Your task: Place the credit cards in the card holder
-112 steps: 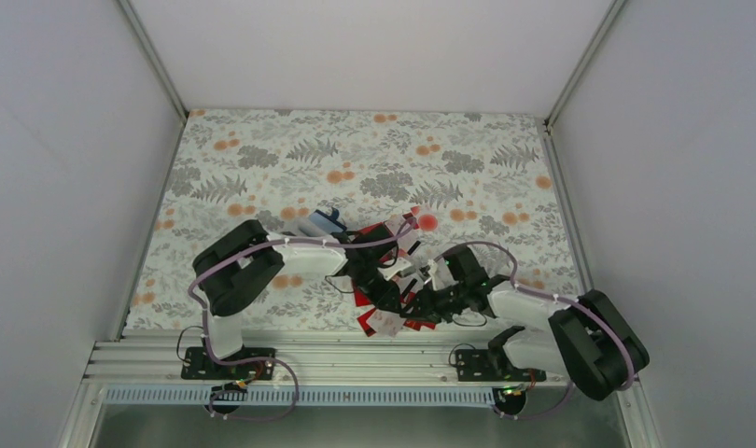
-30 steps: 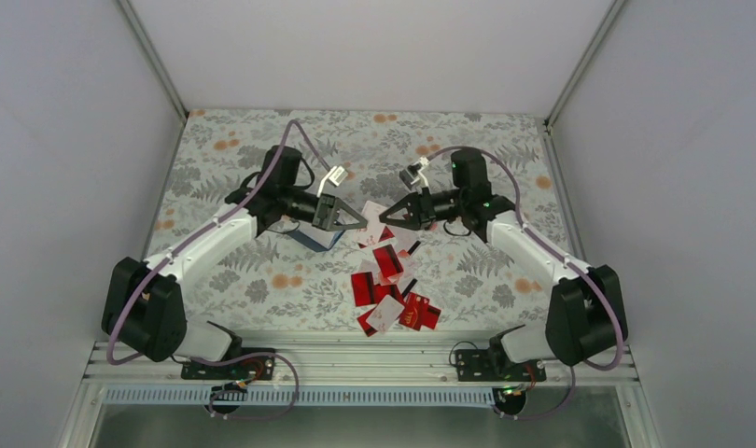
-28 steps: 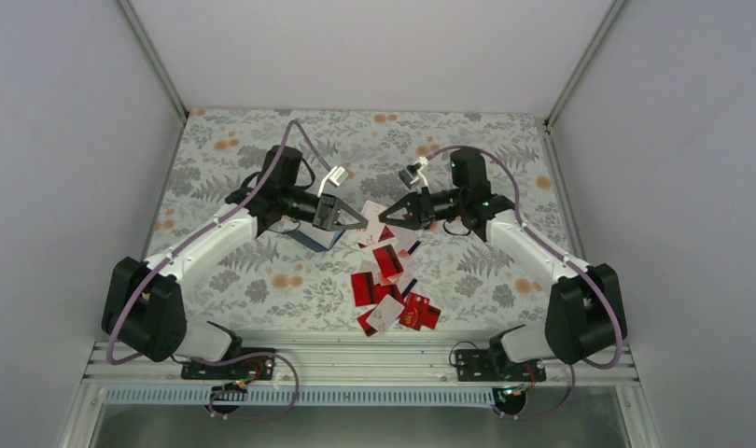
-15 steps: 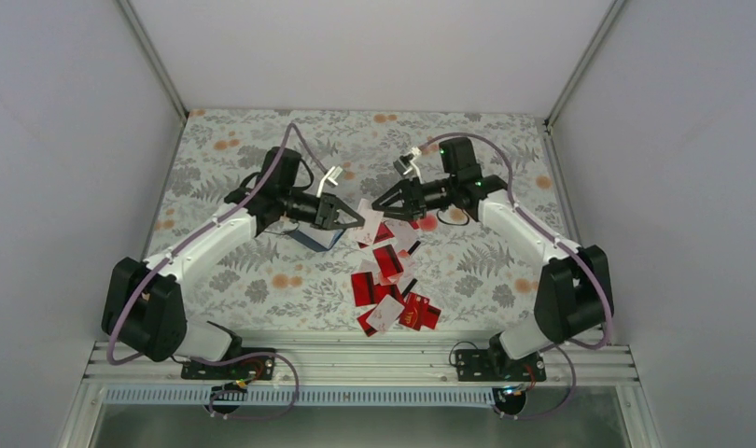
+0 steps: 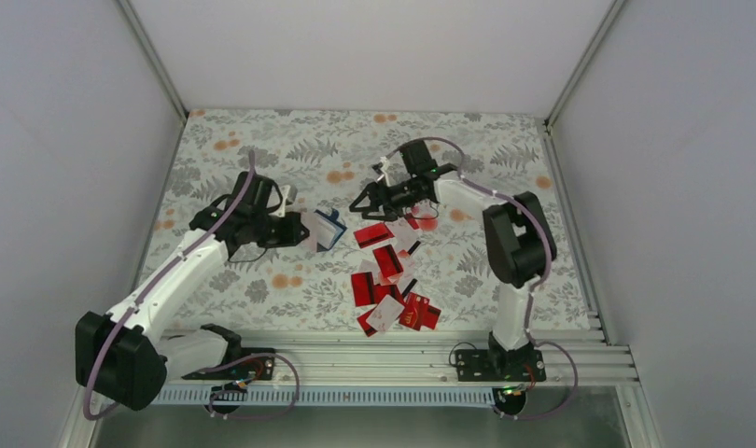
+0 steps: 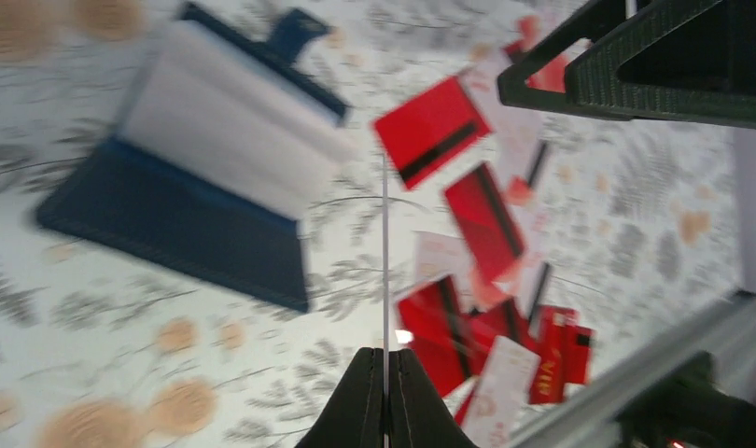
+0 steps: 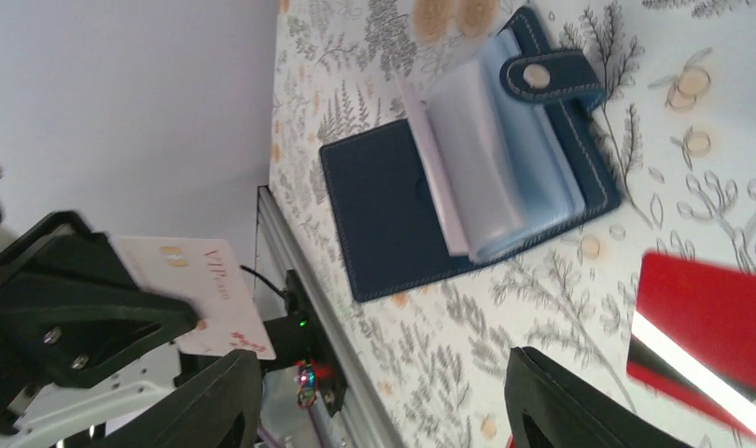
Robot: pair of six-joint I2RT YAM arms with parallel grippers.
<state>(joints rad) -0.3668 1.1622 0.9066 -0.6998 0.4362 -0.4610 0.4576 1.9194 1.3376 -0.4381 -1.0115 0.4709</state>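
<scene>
The card holder (image 5: 330, 227) (image 6: 202, 182) (image 7: 477, 187) lies open on the flowered table, navy outside with pale blue sleeves fanned up. My left gripper (image 5: 298, 231) (image 6: 385, 355) is shut on a white credit card (image 5: 311, 231) (image 6: 385, 252) (image 7: 192, 294), held upright on edge just left of the holder. My right gripper (image 5: 360, 202) (image 7: 384, 401) hovers open and empty, right of the holder and beyond the card pile. Several red and white credit cards (image 5: 388, 275) (image 6: 477, 271) lie scattered toward the near edge. One red card with a black stripe (image 5: 374, 233) (image 6: 432, 131) (image 7: 710, 327) lies nearest the holder.
White walls close in the table on three sides. An aluminium rail (image 5: 356, 359) runs along the near edge, where both arm bases are bolted. The right arm's elbow (image 5: 514, 233) stands high over the table's right half.
The left gripper has closed on the white card and moved leftward and toward the far side, beside the holder. The right gripper has opened and swung left and toward the far side.
</scene>
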